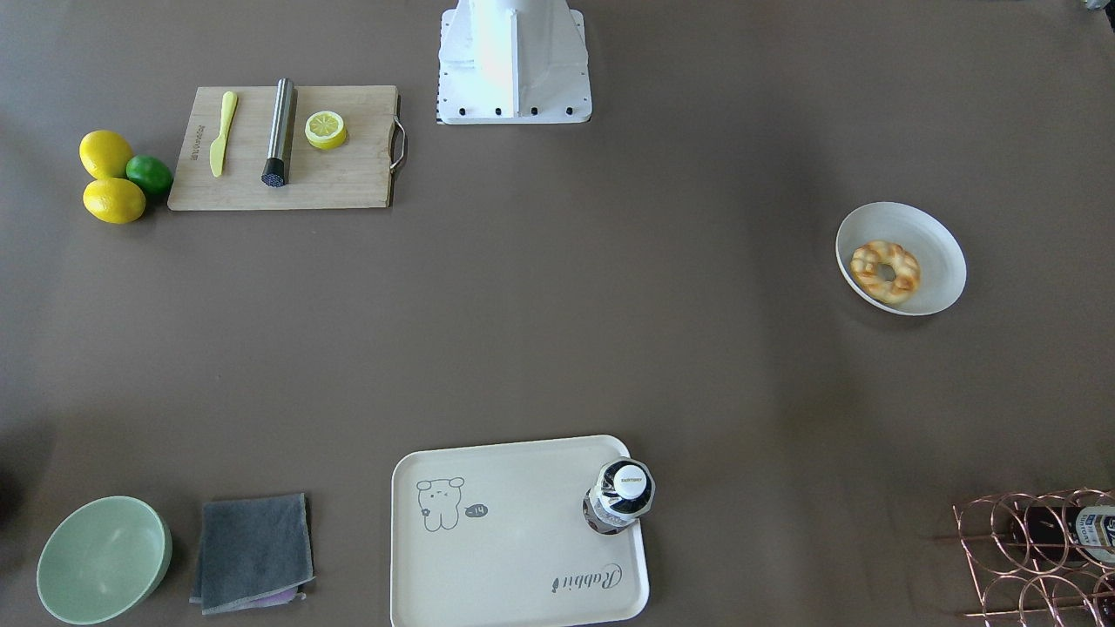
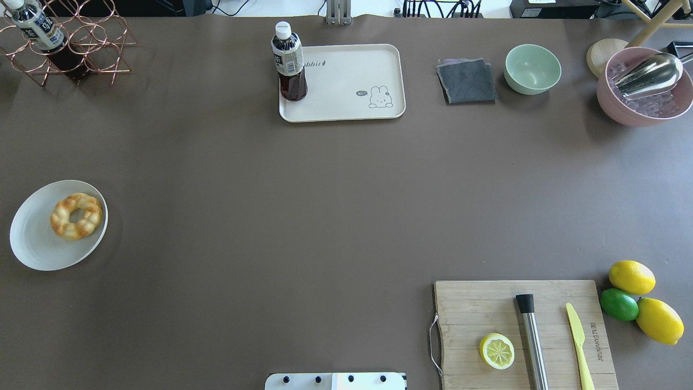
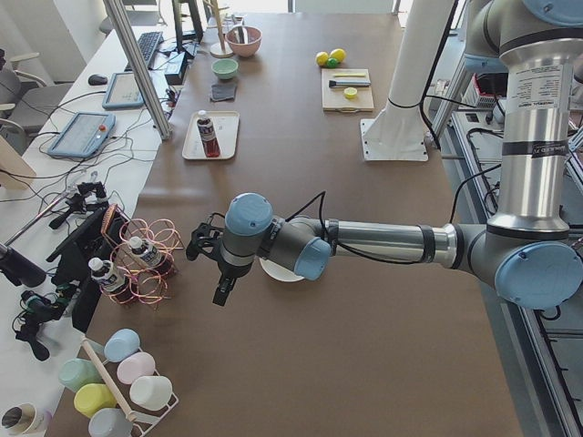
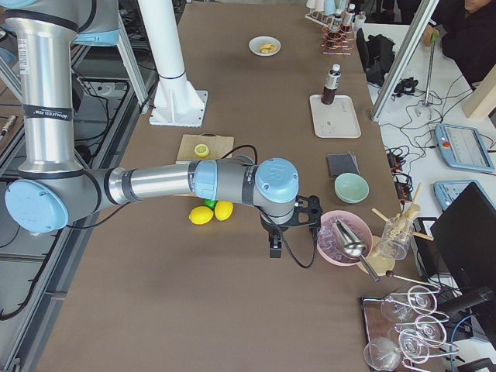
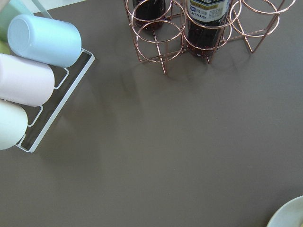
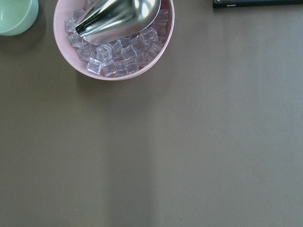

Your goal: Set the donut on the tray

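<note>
The donut point(image 1: 885, 272), a toasted braided ring, lies in a round white bowl point(image 1: 936, 252) at the table's left end; it also shows in the overhead view point(image 2: 76, 215). The cream rabbit tray point(image 1: 514, 540) sits at the far middle edge point(image 2: 346, 81), with a dark drink bottle point(image 2: 289, 62) standing on one corner. My left gripper point(image 3: 221, 287) hangs beside the bowl, over the table. My right gripper point(image 4: 274, 246) hangs near the pink ice bowl. Both show only in side views, so I cannot tell whether they are open or shut.
A copper wire rack point(image 2: 70, 38) with bottles stands at the far left. A grey cloth point(image 2: 466, 81), green bowl point(image 2: 533, 69) and pink ice bowl point(image 2: 644, 86) lie far right. A cutting board point(image 2: 487, 309) with lemon half, muddler and knife is near right.
</note>
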Controlling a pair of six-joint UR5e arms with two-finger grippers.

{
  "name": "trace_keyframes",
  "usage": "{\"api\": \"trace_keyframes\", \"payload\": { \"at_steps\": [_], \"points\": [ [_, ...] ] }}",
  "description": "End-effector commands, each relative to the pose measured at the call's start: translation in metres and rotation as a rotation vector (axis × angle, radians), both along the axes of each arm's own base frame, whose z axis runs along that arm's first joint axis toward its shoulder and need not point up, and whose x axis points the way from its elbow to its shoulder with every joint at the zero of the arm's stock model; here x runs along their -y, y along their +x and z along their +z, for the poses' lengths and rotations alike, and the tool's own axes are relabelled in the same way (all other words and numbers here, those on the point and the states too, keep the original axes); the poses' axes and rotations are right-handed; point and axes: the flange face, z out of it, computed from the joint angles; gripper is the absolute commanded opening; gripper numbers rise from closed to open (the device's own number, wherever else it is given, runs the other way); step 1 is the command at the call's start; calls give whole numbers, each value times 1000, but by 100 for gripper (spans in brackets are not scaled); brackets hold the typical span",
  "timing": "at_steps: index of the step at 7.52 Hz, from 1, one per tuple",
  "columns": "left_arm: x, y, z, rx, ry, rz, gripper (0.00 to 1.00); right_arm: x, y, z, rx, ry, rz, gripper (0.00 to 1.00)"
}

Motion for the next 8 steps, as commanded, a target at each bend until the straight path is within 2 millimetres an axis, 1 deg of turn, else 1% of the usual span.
{"api": "trace_keyframes", "payload": {
  "at_steps": [1,4,5,6,8],
  "points": [
    [3,-4,1,41,-4,-29,98,0,-1,1,0,-2,-1,100],
    [4,-3,-1,44,8,-28,98,0,2,-1,-2,3,5,100],
    [8,0,0,51,0,-24,98,-1,4,0,-2,2,8,100],
    [8,0,15,48,-38,-26,98,-5,4,2,-1,-5,11,100],
    [2,2,20,36,-68,-42,98,-6,9,3,-2,-4,20,100]
  ]
}}
